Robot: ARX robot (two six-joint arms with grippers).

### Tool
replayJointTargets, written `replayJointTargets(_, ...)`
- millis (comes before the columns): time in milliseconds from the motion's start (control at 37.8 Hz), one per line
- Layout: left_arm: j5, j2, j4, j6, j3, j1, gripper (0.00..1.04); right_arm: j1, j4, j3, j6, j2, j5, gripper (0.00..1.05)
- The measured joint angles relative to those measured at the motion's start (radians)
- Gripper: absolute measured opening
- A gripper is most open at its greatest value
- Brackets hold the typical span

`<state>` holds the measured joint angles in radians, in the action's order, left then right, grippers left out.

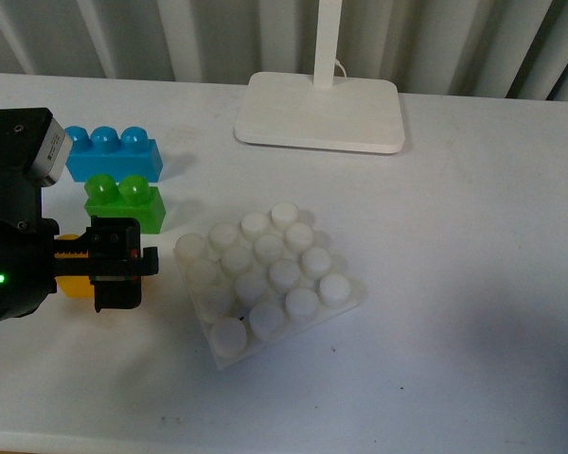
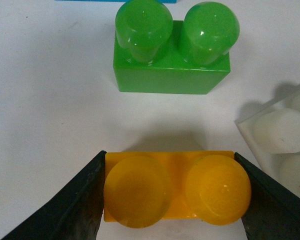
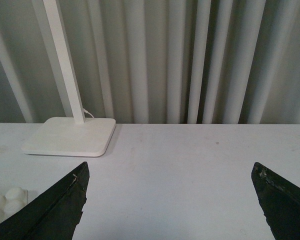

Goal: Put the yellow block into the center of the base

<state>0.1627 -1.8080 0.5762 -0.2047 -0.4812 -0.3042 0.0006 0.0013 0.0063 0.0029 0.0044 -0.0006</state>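
Observation:
The yellow block [image 2: 175,187], orange-yellow with two round studs, sits between the two black fingers of my left gripper [image 2: 170,167], which is closing on its ends. In the front view the left gripper [image 1: 114,267] hovers at the table's left side, and only a bit of the yellow block [image 1: 74,284] shows beneath it. The white studded base [image 1: 352,303] lies just to the right of that gripper, turned at an angle; its corner [image 2: 285,135] shows in the left wrist view. My right gripper [image 3: 170,170] is open above bare table, with nothing between its fingers.
A green two-stud brick [image 1: 125,200] lies just beyond the left gripper, with a blue three-stud brick [image 1: 112,153] behind it. A white lamp foot [image 1: 320,112] with a pole stands at the back centre. The lamp foot [image 3: 70,136] and a curtain fill the right wrist view.

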Motion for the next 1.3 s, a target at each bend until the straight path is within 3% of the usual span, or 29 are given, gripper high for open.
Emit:
replayJointTargets(423,0.101,0.117,-0.179,-0.066,-0.024,-0.062,0.65,0.0,0.0,0.0,0.0,0.0,0.0,0.95)
replayJointTargets(688,0.156,0.221,-0.393,-0.216,-0.112,-0.189,0.65,0.0,0.0,0.0,0.0,0.0,0.0,0.95)
replayJointTargets(846,0.158,0.228,-0.404,-0.263,-0.155,-0.273,0.65,0.0,0.0,0.0,0.0,0.0,0.0,0.95)
replayJointTargets(1296,0.21,0.135,-0.498,-0.342,-0.287,-0.378,0.65,0.0,0.0,0.0,0.0,0.0,0.0,0.95)
